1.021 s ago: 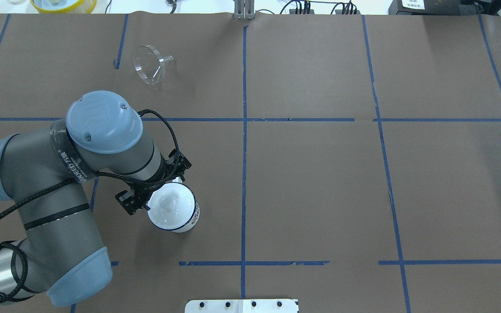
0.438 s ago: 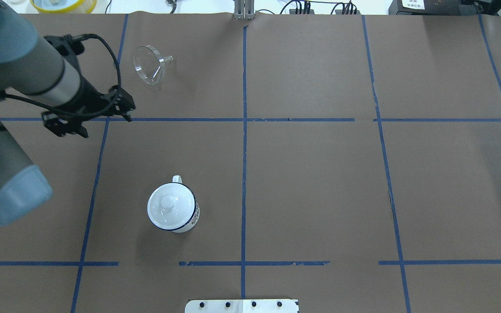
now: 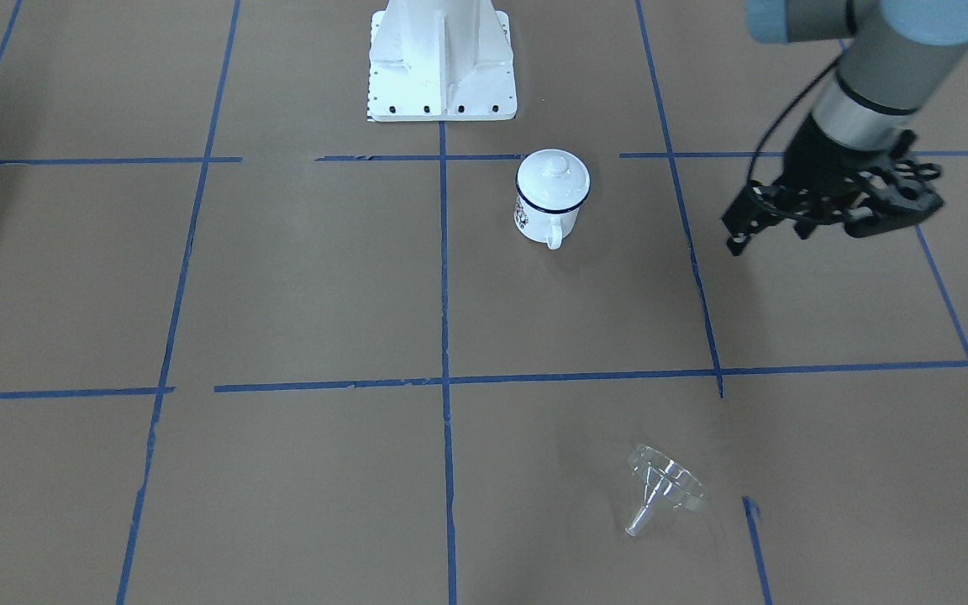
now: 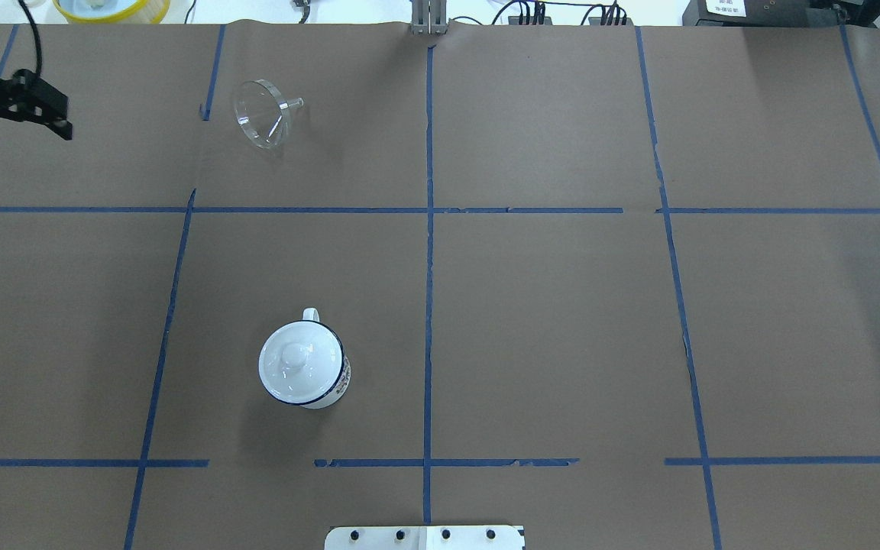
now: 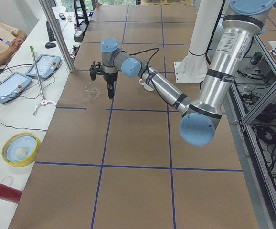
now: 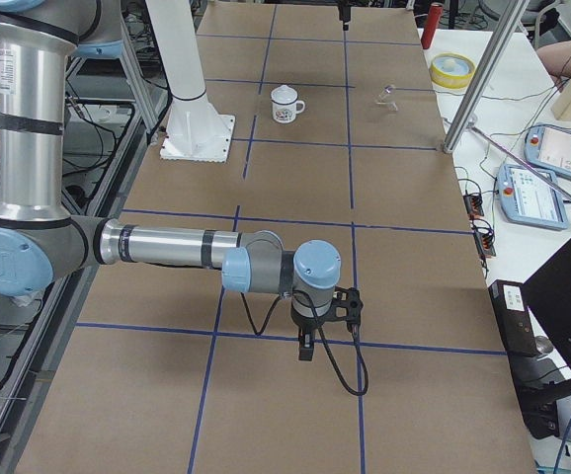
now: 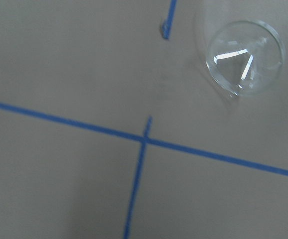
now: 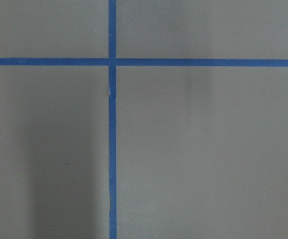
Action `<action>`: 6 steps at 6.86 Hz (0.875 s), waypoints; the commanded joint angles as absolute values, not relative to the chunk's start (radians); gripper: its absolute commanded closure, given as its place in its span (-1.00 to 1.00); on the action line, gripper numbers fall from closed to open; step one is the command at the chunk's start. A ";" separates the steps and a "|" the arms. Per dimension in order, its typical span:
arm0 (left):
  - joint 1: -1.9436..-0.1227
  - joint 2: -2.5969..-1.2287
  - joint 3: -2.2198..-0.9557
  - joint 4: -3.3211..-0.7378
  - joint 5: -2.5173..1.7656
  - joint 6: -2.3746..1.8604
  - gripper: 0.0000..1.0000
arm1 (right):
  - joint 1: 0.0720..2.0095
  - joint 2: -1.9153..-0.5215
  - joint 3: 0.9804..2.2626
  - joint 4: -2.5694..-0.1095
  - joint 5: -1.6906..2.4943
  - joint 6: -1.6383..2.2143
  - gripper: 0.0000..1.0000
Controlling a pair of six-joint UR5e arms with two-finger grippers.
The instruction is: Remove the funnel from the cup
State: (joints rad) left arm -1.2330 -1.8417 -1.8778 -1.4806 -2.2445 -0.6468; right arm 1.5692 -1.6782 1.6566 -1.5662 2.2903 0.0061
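The clear funnel [image 4: 260, 113] lies on its side on the brown paper at the far left of the table, well apart from the cup. It also shows in the front view [image 3: 665, 487] and the left wrist view [image 7: 244, 56]. The cup [image 4: 338, 384], a white mug with a blue rim, stands upright nearer the robot with a white domed lid [image 4: 299, 359] on it. My left gripper [image 4: 24, 134] is open and empty, in the air at the view's left edge, left of the funnel. My right gripper [image 6: 308, 346] hovers far off over bare paper; it is open.
Blue tape lines [image 4: 428, 210] grid the brown paper. The robot's white base plate [image 4: 425, 537] sits at the near edge. A yellow-rimmed dish [image 4: 111, 8] lies past the far left edge, and an operator's table with tablets [image 5: 14, 81] is beside it.
My left arm has pulled away from the cup, swinging left and toward the far side, out to the view's edge. The cup, lid and funnel have not moved.
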 commanded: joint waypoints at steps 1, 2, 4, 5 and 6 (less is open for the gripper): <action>-1.476 -1.714 -1.777 -1.477 -2.276 -0.127 -1.00 | 1.569 -1.678 1.657 -1.566 2.290 0.006 -1.00; -1.582 -1.689 -1.669 -1.482 -2.269 0.119 -1.00 | 1.569 -1.678 1.657 -1.566 2.290 0.006 -1.00; -1.735 -1.680 -1.560 -1.474 -2.275 0.297 -1.00 | 1.569 -1.678 1.657 -1.566 2.290 0.006 -1.00; -1.733 -1.605 -1.604 -1.485 -2.281 0.299 -1.00 | 1.569 -1.678 1.657 -1.566 2.290 0.006 -1.00; -1.732 -1.606 -1.632 -1.486 -2.283 0.234 -1.00 | 1.569 -1.678 1.657 -1.566 2.290 0.006 -1.00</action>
